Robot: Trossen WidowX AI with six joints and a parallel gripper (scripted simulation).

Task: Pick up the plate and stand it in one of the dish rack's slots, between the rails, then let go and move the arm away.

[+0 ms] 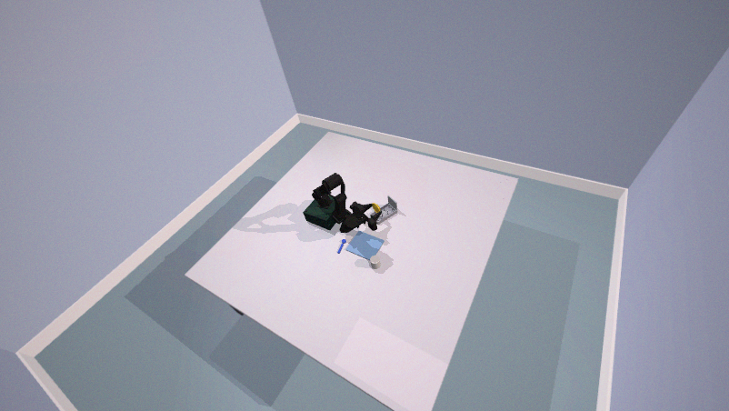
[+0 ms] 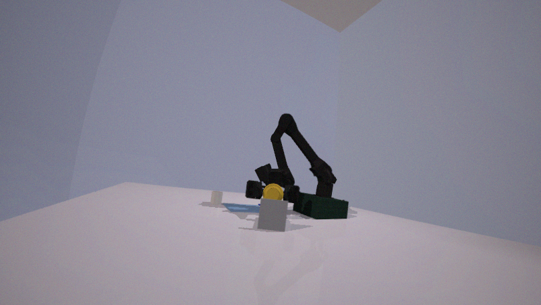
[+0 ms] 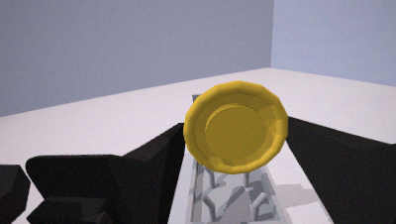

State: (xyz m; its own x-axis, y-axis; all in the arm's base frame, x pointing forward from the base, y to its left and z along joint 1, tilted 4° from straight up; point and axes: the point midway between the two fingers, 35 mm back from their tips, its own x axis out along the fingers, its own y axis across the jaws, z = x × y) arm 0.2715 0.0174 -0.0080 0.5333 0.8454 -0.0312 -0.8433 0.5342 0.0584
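Observation:
The yellow plate (image 1: 376, 207) (image 2: 272, 192) (image 3: 236, 134) is upright, its round face turned to the wrist camera. My gripper (image 1: 377, 213) (image 2: 272, 191) (image 3: 233, 126) is shut on it, with one finger at each side of its rim. The grey dish rack (image 1: 390, 210) (image 2: 272, 214) (image 3: 197, 193) stands on the table with a tall panel at its far end. The plate is above the rack, and pegs show below its lower edge in the wrist view. The exact gap between plate and rack floor cannot be told.
A flat blue square (image 1: 364, 245) (image 2: 241, 208) lies in front of the gripper. A pale cup (image 1: 374, 262) (image 2: 216, 198) stands at its corner, and a blue spoon-like thing (image 1: 341, 246) lies beside it. The arm's dark green base (image 1: 319, 215) (image 2: 326, 207) stands left of the rack in the top view.

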